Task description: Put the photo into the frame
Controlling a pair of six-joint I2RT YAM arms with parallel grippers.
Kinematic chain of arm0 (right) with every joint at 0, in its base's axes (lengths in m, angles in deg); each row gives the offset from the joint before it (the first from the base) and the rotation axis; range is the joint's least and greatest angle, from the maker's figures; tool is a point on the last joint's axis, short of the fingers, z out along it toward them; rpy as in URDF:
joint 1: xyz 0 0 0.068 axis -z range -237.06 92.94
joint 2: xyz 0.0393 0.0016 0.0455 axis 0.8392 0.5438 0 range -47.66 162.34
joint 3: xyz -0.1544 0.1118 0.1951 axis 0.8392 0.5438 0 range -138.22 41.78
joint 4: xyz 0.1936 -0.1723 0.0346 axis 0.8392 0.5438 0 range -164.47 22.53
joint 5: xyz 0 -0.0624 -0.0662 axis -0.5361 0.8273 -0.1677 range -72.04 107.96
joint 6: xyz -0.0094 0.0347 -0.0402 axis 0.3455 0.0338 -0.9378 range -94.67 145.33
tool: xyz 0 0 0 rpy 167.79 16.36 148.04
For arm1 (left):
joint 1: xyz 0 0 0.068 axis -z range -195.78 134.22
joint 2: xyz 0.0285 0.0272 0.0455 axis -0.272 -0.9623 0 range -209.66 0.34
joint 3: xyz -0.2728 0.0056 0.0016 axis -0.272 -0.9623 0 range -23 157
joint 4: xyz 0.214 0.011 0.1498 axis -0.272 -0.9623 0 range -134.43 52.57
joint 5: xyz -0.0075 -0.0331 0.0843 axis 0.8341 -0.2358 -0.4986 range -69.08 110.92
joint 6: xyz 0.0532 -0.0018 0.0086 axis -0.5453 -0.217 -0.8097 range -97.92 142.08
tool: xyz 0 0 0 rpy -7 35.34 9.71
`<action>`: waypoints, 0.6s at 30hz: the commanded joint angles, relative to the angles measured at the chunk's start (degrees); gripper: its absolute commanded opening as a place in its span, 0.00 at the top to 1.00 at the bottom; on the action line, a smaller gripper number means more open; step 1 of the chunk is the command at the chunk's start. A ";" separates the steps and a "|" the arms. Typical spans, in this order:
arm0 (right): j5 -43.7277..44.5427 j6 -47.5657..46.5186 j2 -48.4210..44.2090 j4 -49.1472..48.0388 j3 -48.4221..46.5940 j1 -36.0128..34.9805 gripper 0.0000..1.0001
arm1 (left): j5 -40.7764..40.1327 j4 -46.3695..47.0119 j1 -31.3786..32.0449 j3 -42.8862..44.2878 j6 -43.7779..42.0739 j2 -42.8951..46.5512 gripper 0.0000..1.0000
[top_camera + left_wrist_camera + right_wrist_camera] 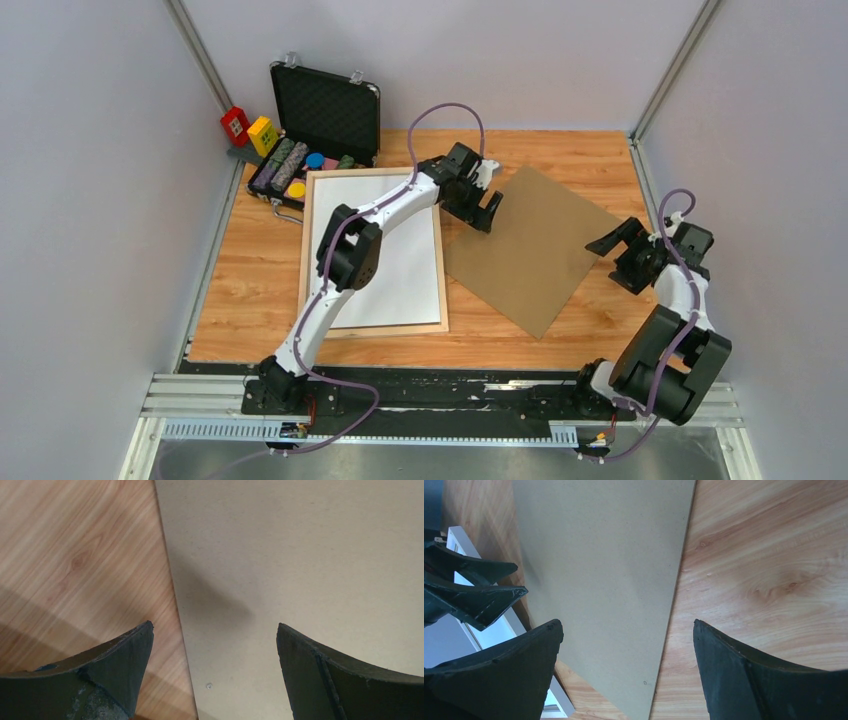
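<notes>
While left gripper and right gripper gape wide, grey walls flank the wooden table.

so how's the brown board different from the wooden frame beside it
The board is one plain brown sheet; the frame is a pale wood rim around a white face. The frame lies roughly square to the table edges; the board is turned at an angle, one corner pointing toward the arms. The left arm crosses above the frame; the board lies mostly uncovered. Both lie flat, rectangular and similar in size.
</notes>
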 commanded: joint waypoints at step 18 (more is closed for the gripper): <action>-5.37 1.71 15.42 -5.60 -2.62 0.36 0.04 | 5.73 4.68 0.18 -6.86 9.70 0.28 0.00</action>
